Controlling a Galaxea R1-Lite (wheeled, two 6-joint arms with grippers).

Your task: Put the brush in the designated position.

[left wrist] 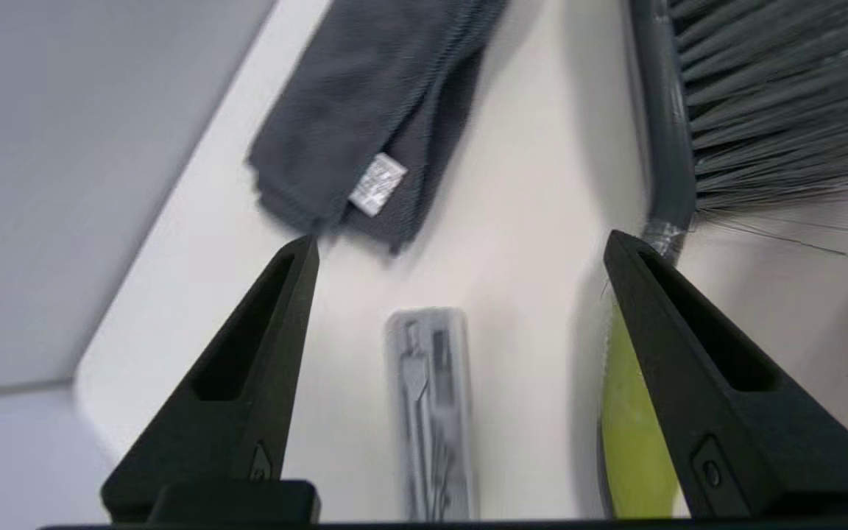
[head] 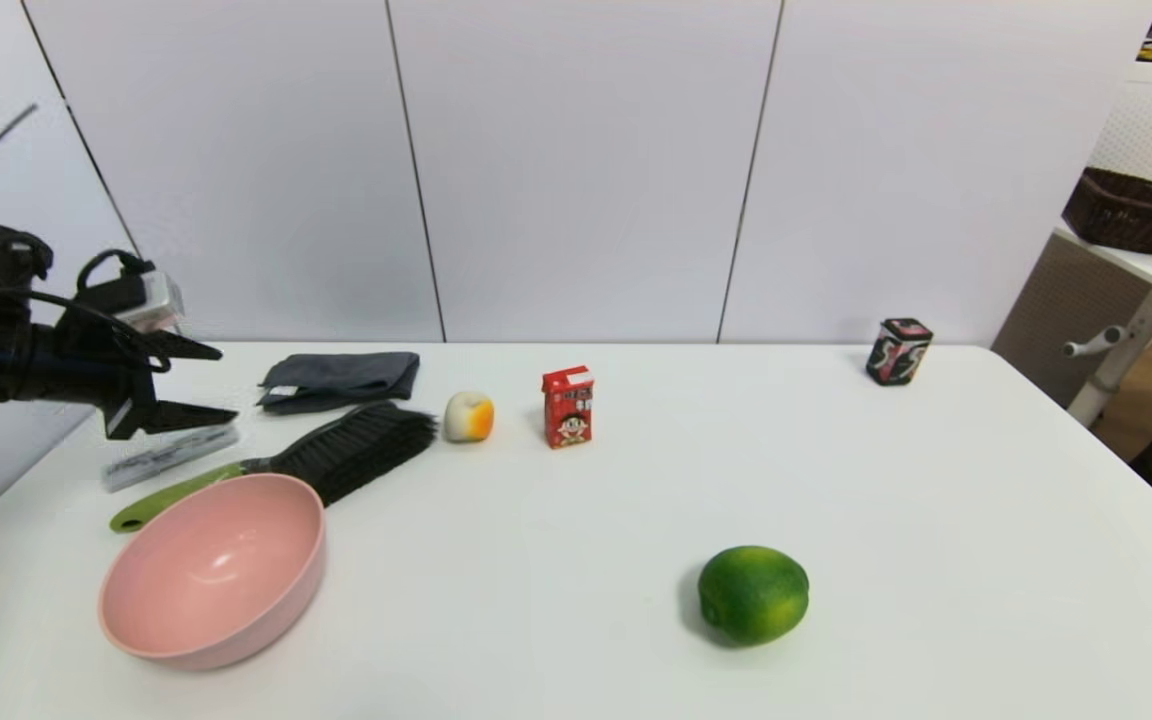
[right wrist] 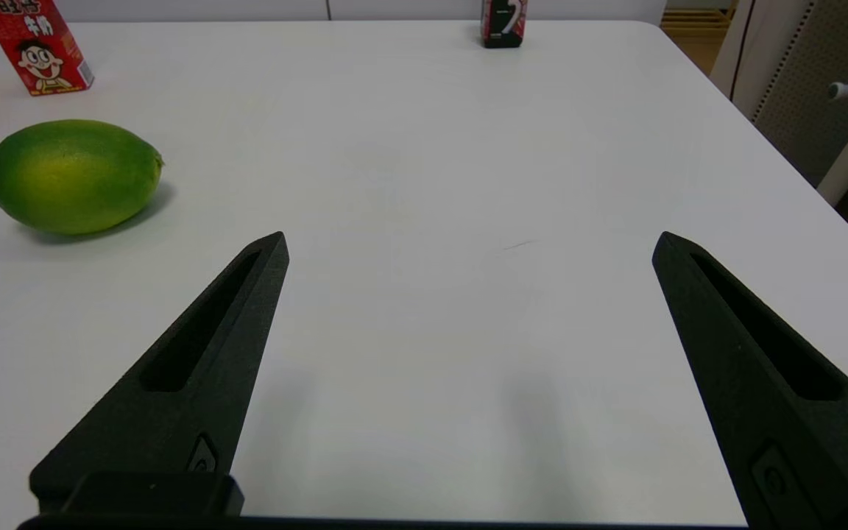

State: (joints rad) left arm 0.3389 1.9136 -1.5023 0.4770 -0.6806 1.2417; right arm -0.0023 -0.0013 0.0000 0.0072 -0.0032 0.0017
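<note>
Now I see my left gripper point(head: 221, 383) with fingers spread, holding nothing, above the table near the brush point(head: 336, 458) (lime handle beside a pink bowl point(head: 211, 565)); right gripper point(right wrist: 468, 243) also spread wide.

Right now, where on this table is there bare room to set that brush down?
The widest bare patch is the right side, between the lime, the black tin and the table's edge. The left is crowded: the brush lies against the pink bowl, with the cloth, the grey case and the open left tool close by.
</note>
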